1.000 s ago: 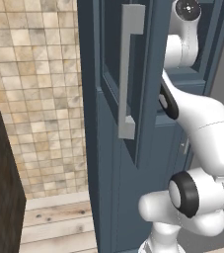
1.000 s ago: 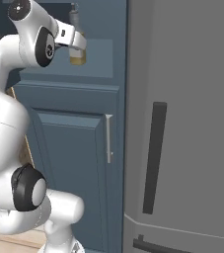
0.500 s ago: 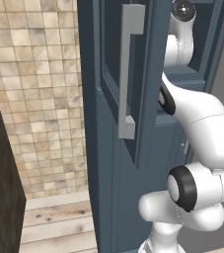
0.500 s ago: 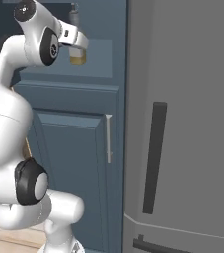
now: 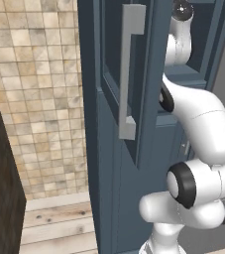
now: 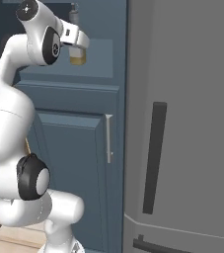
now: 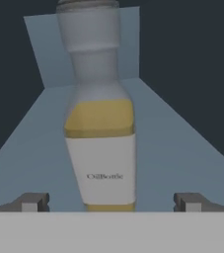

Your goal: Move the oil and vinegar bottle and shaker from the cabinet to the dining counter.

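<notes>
One oil and vinegar bottle (image 7: 101,143) stands upright on the cabinet (image 5: 134,163) shelf, yellow liquid filling its lower body beneath a clear neck and pale stopper, a white label across its front. The gripper (image 7: 111,201) is spread wide, its fingertips (image 7: 33,201) flanking the bottle's base without touching it.

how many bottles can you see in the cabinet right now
1. The oil and vinegar bottle stands on the cabinet shelf, between the open gripper fingertips, not touching either. The shaker and anything else on the shelf may be hidden behind the arm or bottle.
</notes>
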